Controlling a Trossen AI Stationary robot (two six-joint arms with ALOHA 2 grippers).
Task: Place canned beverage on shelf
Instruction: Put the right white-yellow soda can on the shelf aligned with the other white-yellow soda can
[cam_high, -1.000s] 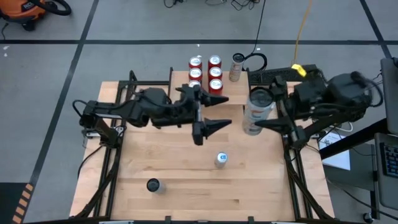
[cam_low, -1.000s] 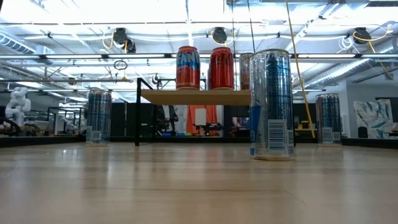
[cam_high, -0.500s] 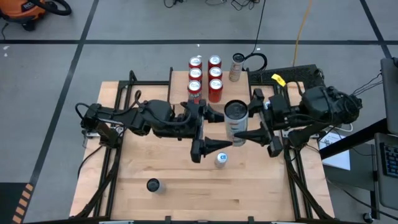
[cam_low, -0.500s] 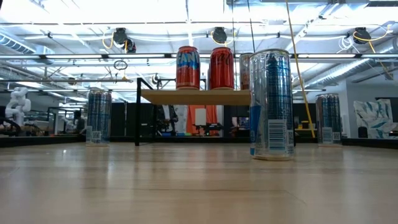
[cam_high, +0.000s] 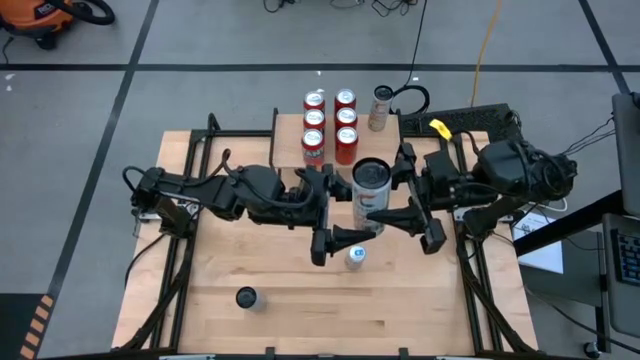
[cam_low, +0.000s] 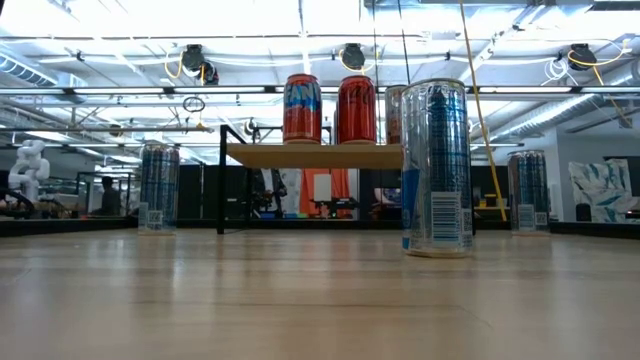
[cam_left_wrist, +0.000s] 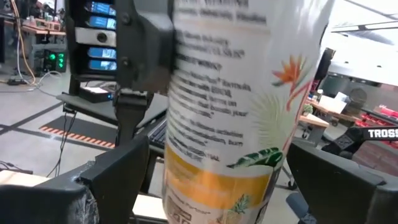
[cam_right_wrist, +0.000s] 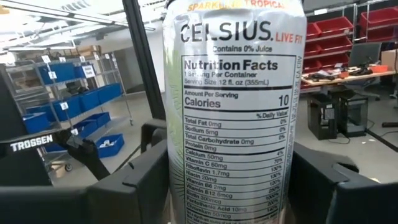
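Right now my right gripper (cam_high: 398, 217) is clamped on a tall white can (cam_high: 370, 195), its fingers (cam_right_wrist: 134, 183) pressed to either side of the can's lower body, and it holds the can upright above the middle of the table (cam_high: 270, 260). Facing it, my left gripper (cam_high: 340, 237) stands wide, one finger (cam_left_wrist: 121, 168) on each side of the same can and neither touching it, so the can sits between all four fingers. Just below it on the table stands a small blue-topped can (cam_high: 355, 256). The shelf (cam_high: 290, 125) stands beyond both grippers at the far edge of the table, with two rows of red cans (cam_high: 331, 121) on its top and one silver can (cam_high: 381, 107) just beside them. A dark can (cam_high: 246, 297) stands well apart, near the table's front left corner.
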